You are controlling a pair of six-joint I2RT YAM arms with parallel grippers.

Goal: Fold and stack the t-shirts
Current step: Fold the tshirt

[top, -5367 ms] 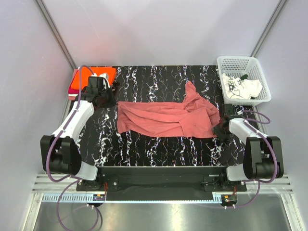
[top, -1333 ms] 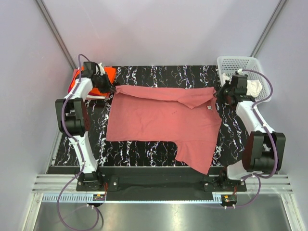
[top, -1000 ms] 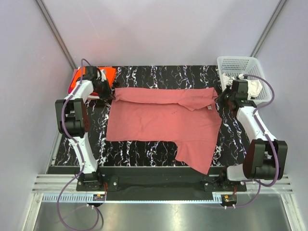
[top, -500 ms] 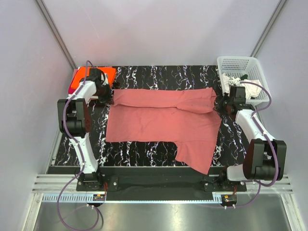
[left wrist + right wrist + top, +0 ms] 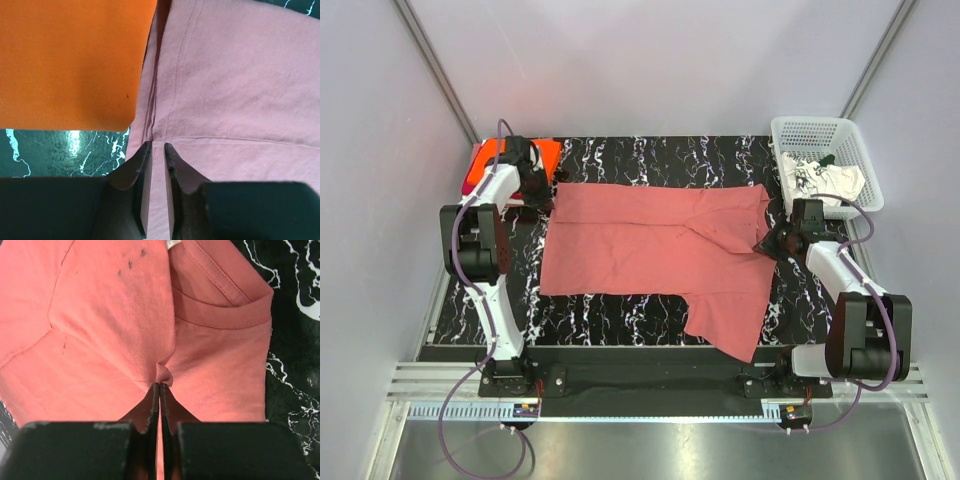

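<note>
Here the rose-red t-shirt (image 5: 650, 250) lay on the table (image 5: 620, 160) with its far side folded over, long axis left to right. The right hand (image 5: 159, 386) pinched a pucker near its collar. The left hand (image 5: 157, 146), narrowly parted, straddled the opposite hem beside the orange t-shirt (image 5: 65, 60).

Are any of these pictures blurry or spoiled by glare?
Top view: even light, sharp, a bright strip on the metal rail. Left wrist view: crisp stitching on the pink shirt, a small shine on the table. Right wrist view: sharp cloth, dark fingers.
</note>
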